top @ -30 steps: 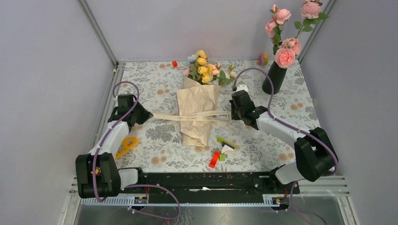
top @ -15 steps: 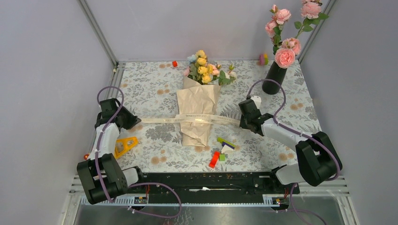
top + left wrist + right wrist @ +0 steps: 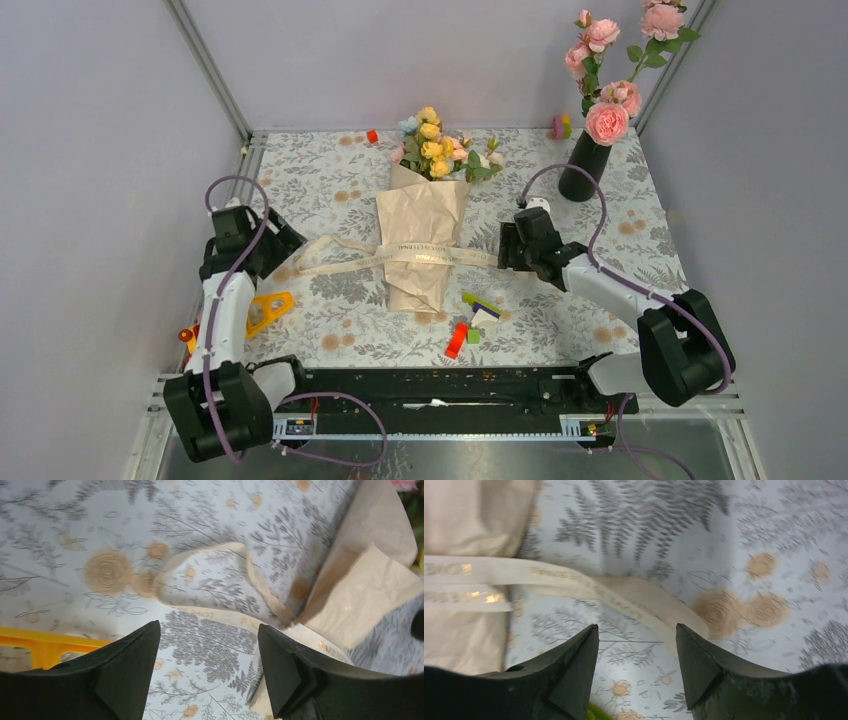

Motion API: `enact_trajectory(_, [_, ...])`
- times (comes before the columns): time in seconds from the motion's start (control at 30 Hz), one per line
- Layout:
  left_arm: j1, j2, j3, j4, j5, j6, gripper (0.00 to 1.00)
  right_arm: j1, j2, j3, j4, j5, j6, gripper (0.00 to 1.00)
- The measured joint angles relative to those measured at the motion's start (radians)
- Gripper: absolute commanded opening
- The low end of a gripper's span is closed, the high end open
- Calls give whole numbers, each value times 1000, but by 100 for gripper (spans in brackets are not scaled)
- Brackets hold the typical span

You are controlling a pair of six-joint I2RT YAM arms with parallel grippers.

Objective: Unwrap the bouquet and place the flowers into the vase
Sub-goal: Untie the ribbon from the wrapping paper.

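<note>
The bouquet (image 3: 424, 228) lies mid-table in crinkled beige paper, its yellow, pink and cream flowers (image 3: 437, 148) pointing to the far side. A cream ribbon (image 3: 395, 252) crosses the wrap, and its loose ends lie slack on the cloth. My left gripper (image 3: 287, 245) is open just past the curled left ribbon end (image 3: 250, 575), holding nothing. My right gripper (image 3: 503, 248) is open over the right ribbon end (image 3: 624, 596), also holding nothing. The left wrist view shows my open left gripper (image 3: 207, 627) and the paper (image 3: 360, 595). The black vase (image 3: 583, 168) stands far right.
Tall pink roses (image 3: 606, 95) fill the vase. A yellow plastic piece (image 3: 268, 308) lies near the left arm. Coloured blocks (image 3: 472, 322) sit in front of the bouquet. A red block (image 3: 372, 135) and a small toy (image 3: 560, 126) lie at the back edge.
Both grippers have opened and let go of the ribbon ends. The ribbon has gone slack, its left end curling on the cloth. The right gripper has shifted slightly towards the front.
</note>
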Motion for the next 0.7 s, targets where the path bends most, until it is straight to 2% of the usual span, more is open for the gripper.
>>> enact_trajectory(0.2, [-248, -19, 10, 35, -35, -27, 78, 1, 3, 39, 87, -250, -105, 69])
enact_trajectory(0.4, [-488, 58, 8, 142, -31, -117, 79, 57, 149, 235, 103, -447, -201, 69])
enact_trajectory(0.7, [-645, 237, -43, 290, -8, -267, 79, 154, 400, 489, 77, -548, -276, 68])
